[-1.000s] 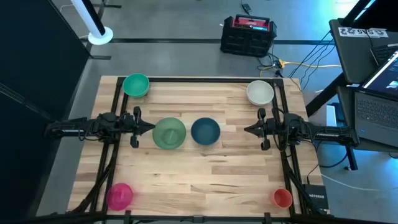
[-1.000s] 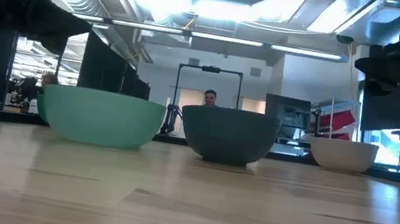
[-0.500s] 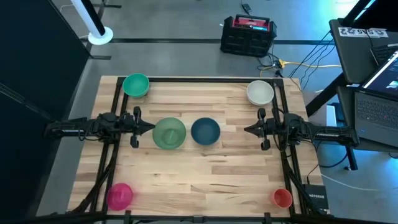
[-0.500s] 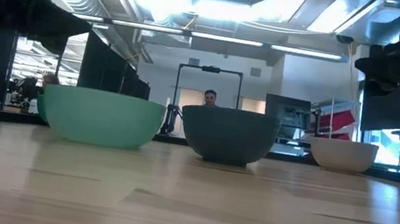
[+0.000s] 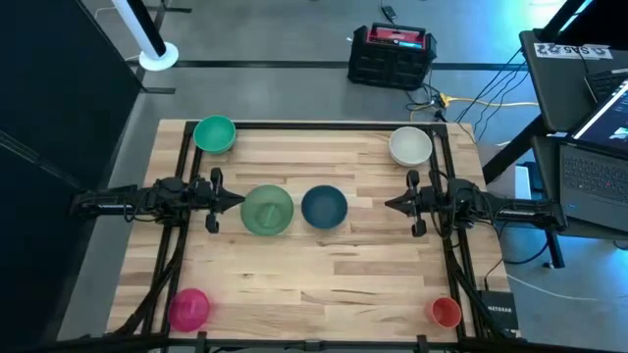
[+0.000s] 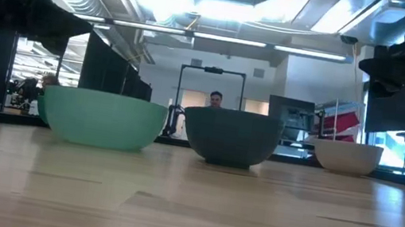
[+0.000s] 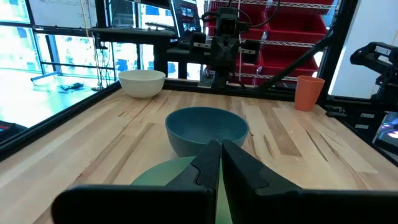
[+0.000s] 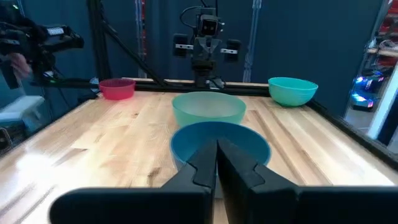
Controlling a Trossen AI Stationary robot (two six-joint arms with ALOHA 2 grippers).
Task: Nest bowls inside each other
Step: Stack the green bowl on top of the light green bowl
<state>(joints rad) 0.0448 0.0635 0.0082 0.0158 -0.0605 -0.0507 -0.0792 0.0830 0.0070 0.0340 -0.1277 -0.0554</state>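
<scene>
At mid-table I see the pale green bowl (image 5: 267,210) beside the dark blue bowl (image 5: 324,207). My left gripper (image 5: 236,201) and right gripper (image 5: 390,204) flank them, both closed and empty.

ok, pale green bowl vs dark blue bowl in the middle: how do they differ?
The pale green bowl is wider than the dark blue bowl. The pale green bowl sits nearer the left gripper, the dark blue bowl nearer the right gripper. Both are upright, empty, apart and un-nested.

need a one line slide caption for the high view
Six bowls lie un-nested on the wooden table, pale green bowl and dark blue bowl at centre between the shut left gripper and right gripper.
</scene>
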